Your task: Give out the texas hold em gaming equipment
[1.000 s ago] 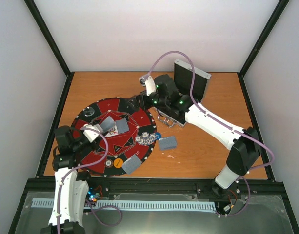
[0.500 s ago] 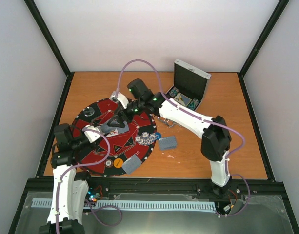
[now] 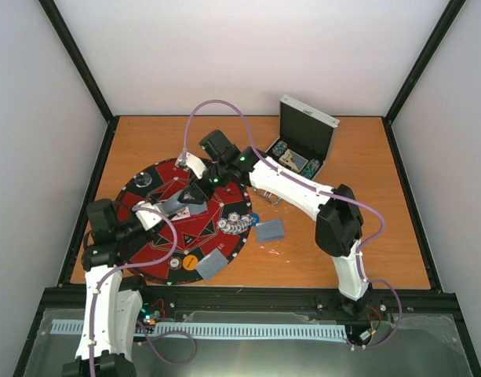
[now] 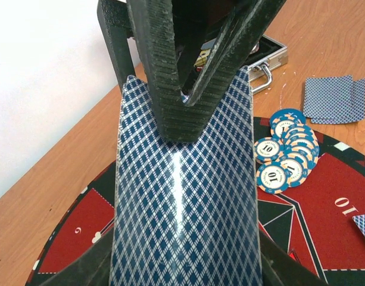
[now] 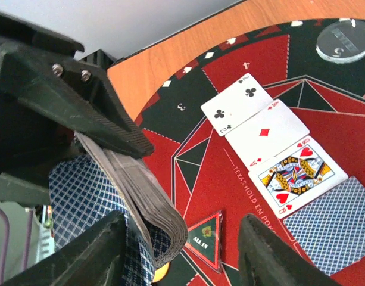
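Note:
My left gripper [image 3: 151,212] is shut on a thick deck of blue-backed playing cards [image 4: 185,196], held above the mat and bowed at its far end. My right gripper [image 3: 194,193] stands open, about half wide, round that far end [image 5: 147,199]: one finger rests on the top card [image 4: 170,89], the other is clear of the deck. In front of the right gripper [image 5: 183,221] lies the black-red triangle marker [image 5: 206,235]. The two of clubs [image 5: 236,104], ace of diamonds [image 5: 268,131] and queen of hearts [image 5: 298,173] lie face up. Poker chips [image 4: 286,152] are heaped to the right.
The round red-and-black mat [image 3: 142,253] covers the table's left part. The silver case [image 3: 307,141] stands open at the back. Face-down cards lie on the wood [image 3: 270,229] and at the mat's near edge [image 3: 210,265]. A clear disc [image 5: 344,39] sits near the mat's rim.
My right arm swung left from the mat's back edge to the deck, and its jaws narrowed from wide open to about half. The left gripper kept still with the deck.

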### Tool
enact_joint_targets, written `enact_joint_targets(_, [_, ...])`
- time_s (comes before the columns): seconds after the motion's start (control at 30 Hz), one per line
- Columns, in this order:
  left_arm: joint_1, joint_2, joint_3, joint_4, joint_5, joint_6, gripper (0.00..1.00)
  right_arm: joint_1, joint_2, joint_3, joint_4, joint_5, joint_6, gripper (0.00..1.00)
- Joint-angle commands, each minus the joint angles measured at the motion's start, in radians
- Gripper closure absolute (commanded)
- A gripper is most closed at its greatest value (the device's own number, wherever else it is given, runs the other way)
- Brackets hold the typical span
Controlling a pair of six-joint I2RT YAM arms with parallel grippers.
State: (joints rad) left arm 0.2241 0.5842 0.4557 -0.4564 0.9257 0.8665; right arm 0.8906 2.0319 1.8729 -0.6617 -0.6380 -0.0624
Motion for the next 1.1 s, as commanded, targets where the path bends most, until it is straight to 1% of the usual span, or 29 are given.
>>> enact_joint_targets(0.0, [-0.003,-0.013,0.031,0.040,0.038,0.000,0.60,-0.004,-0.028,0.028,-0.028,0.055,-0.009,0.53])
enact_joint_targets(0.47, [-0.003,-0.019,0.020,0.026,0.028,0.004,0.60,-0.005,-0.041,0.077,-0.081,0.072,-0.020,0.69])
enact_joint_targets(0.57, [-0.003,-0.018,0.018,0.027,0.028,0.005,0.60,-0.005,-0.045,0.085,-0.092,0.073,-0.022,0.78])
enact_joint_targets(0.63, [-0.003,-0.015,0.018,0.027,0.024,0.005,0.60,-0.005,-0.047,0.088,-0.099,0.077,-0.025,0.86])
enact_joint_targets(0.83, [-0.003,-0.014,0.014,0.027,0.018,0.001,0.60,-0.005,-0.054,0.098,-0.133,0.104,-0.039,0.96])
enact_joint_targets(1.07, [-0.003,-0.014,-0.003,0.053,-0.031,-0.043,0.60,-0.011,-0.087,0.118,-0.171,0.155,-0.061,0.97])
